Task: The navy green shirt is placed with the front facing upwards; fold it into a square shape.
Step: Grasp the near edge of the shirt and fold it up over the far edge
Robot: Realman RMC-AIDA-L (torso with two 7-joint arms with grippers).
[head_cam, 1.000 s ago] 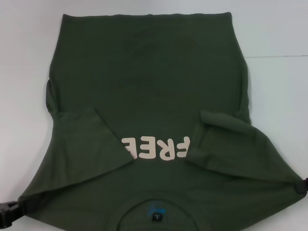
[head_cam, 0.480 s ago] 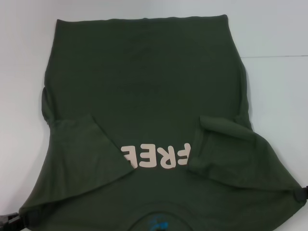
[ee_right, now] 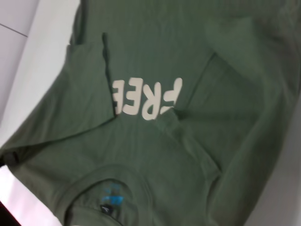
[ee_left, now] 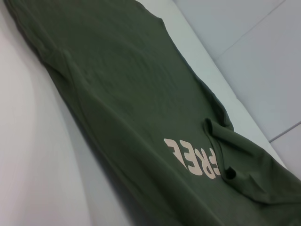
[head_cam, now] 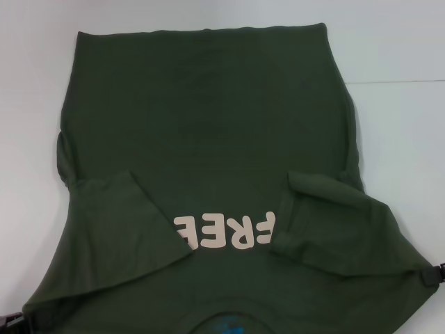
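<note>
Lying front-up on the white counter [head_cam: 396, 139], the navy green shirt [head_cam: 208, 139] covers most of the surface in the head view, its collar end nearest the robot and its hem at the far end. Both sleeves are folded inward over the body: the left sleeve [head_cam: 118, 223] lies flat beside the cream lettering [head_cam: 224, 231], its edge touching the last letter, while the right sleeve [head_cam: 320, 209] is bunched and rumpled, overlapping the other end of the lettering. The ribbed collar [ee_right: 106, 176] sits on the robot's side of the lettering, with a blue print and a small black tag [ee_right: 107, 208] inside it. The left gripper [head_cam: 12, 320] is at the shirt's near left shoulder corner, and the right gripper [head_cam: 434, 275] is at the near right shoulder corner; only a small black part of each shows at the cloth's edge. The shoulder line is drawn taut between those two corners. The fingers of both grippers are closed on the fabric. A thin seam [head_cam: 396, 82] crosses the counter beyond the right sleeve.
</note>
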